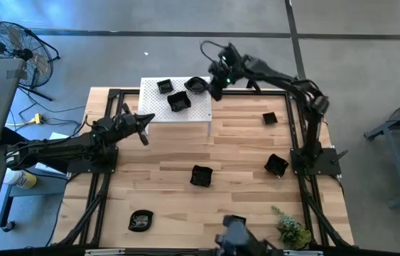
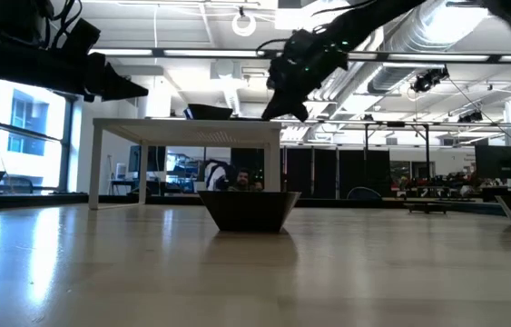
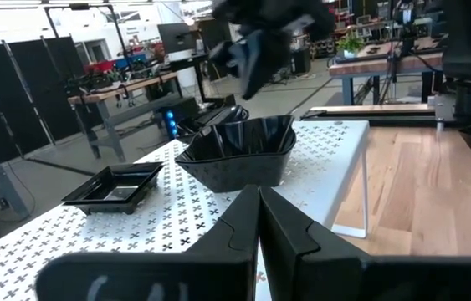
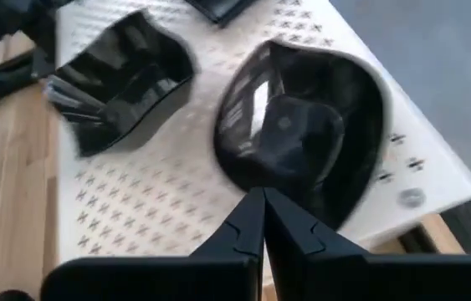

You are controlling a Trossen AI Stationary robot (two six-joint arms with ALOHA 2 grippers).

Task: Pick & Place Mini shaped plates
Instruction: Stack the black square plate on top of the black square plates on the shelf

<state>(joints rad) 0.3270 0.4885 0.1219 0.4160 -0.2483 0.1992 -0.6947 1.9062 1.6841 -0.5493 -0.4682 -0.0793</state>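
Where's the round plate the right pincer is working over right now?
In the high view, the round plate sits on the white platform's far right corner, just right of a square plate, with the right pincer beside it.

Eight black plates (image 1: 200,176) — one white platform (image 1: 201,112); two arms (image 1: 57,148).

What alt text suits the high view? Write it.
Three black mini plates sit on a white perforated platform; the right gripper hovers at its far right corner, the left gripper at its left edge. Five more plates dot the wooden table.

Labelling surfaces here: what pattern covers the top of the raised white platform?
The white platform carries a regular grid of small cross-shaped perforations, clearest in the left wrist view.
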